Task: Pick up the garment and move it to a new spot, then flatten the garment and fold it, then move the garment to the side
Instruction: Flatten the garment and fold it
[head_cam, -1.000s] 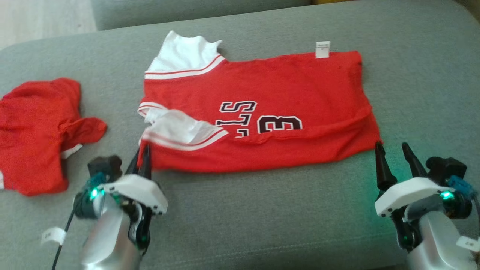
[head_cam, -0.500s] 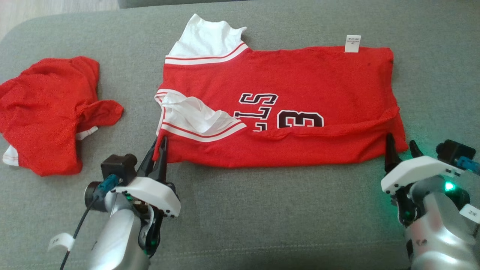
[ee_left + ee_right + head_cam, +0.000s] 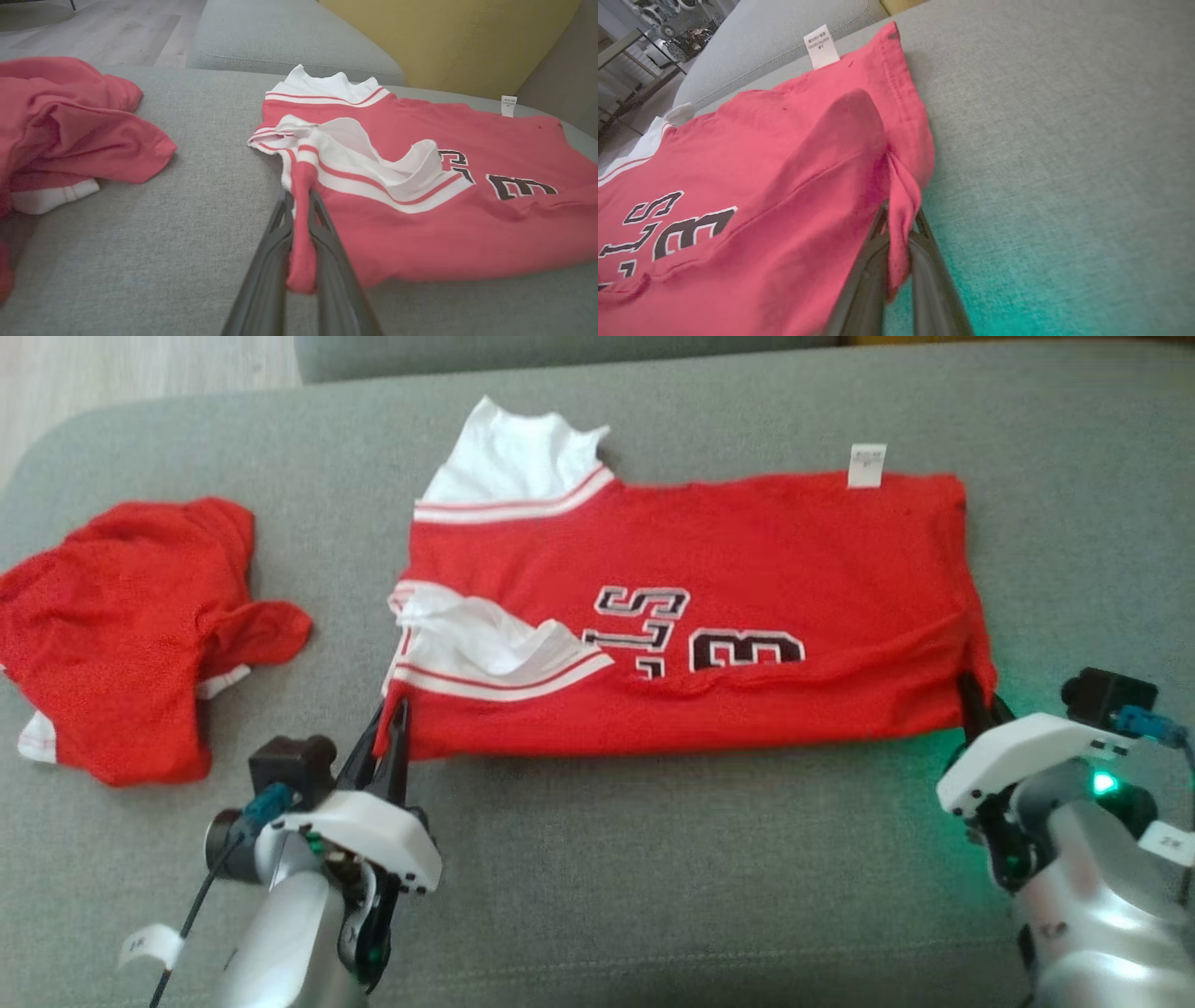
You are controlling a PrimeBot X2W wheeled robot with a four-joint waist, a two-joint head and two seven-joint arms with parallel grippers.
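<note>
Now the right end effector has just clamped the 5 o'clock corner of the garment. The left end effector stays clamped at 7 o'clock. The garment lies flat mid-sofa, so the next fold can likely begin.

1. A red jersey lies on a grey sofa, its near edge folded over the black lettering, a white tag at the far edge.
2. The left claw pinches the near left corner; the right claw pinches the near right.
3. A crumpled red cloth lies apart, at left.
</note>
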